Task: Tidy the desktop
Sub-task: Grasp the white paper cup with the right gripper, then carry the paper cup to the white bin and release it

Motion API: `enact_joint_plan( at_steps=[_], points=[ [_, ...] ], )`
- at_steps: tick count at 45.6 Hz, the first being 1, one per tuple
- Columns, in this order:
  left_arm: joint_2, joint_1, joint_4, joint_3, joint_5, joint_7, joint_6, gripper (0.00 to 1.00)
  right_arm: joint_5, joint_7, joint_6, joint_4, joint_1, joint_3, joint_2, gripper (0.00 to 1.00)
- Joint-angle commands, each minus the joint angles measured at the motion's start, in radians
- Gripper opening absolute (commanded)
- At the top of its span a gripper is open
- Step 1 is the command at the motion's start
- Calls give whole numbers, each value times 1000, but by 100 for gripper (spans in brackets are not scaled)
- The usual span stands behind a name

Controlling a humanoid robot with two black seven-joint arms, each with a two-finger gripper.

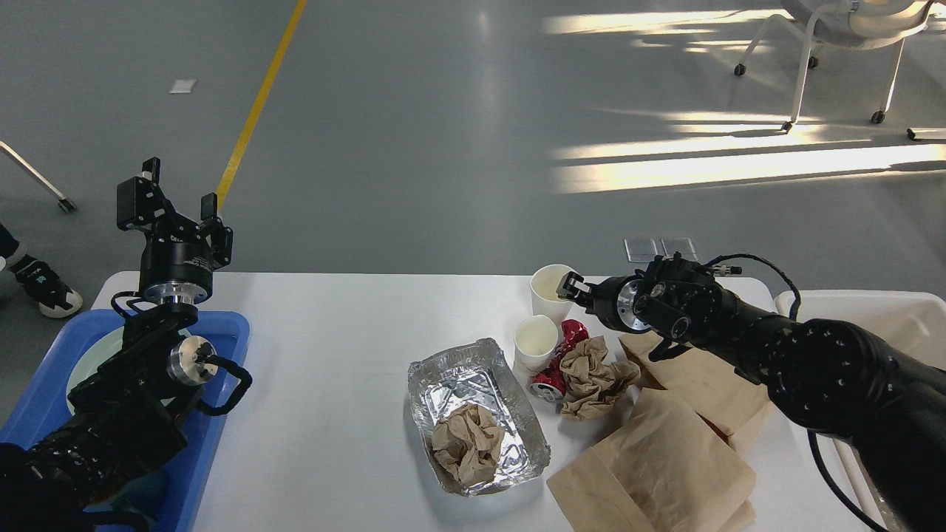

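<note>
right hand [567,284] at paper cup [550,290] rim, desktop [340,355]

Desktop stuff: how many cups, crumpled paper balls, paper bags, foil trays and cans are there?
On the desktop:
Paper cups: 2
Crumpled paper balls: 2
Brown paper bags: 2
Foil trays: 1
Crushed red cans: 1
Total: 8

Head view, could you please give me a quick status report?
Left pincer open, raised over blue tray. Right pincer at far paper cup rim, grip unclear. Desktop still cluttered: foil tray, crumpled paper, bags.
</note>
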Motion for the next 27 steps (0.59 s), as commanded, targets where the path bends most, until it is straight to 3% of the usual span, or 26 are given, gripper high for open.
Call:
enact_joint_plan(
  at_steps=[1,5,17,27],
  points=[
    [0,0,0,0,0,0,0,97,2,-11,6,0,-8,2,1,21],
    [0,0,0,0,0,0,0,97,2,-31,11,2,-6,8,1,0],
    [0,0,0,0,0,0,0,97,3,-41,27,20,58,34,-4,0],
    [0,0,0,0,0,0,0,97,5,-41,162,111,231,53,-98,0]
  ],
)
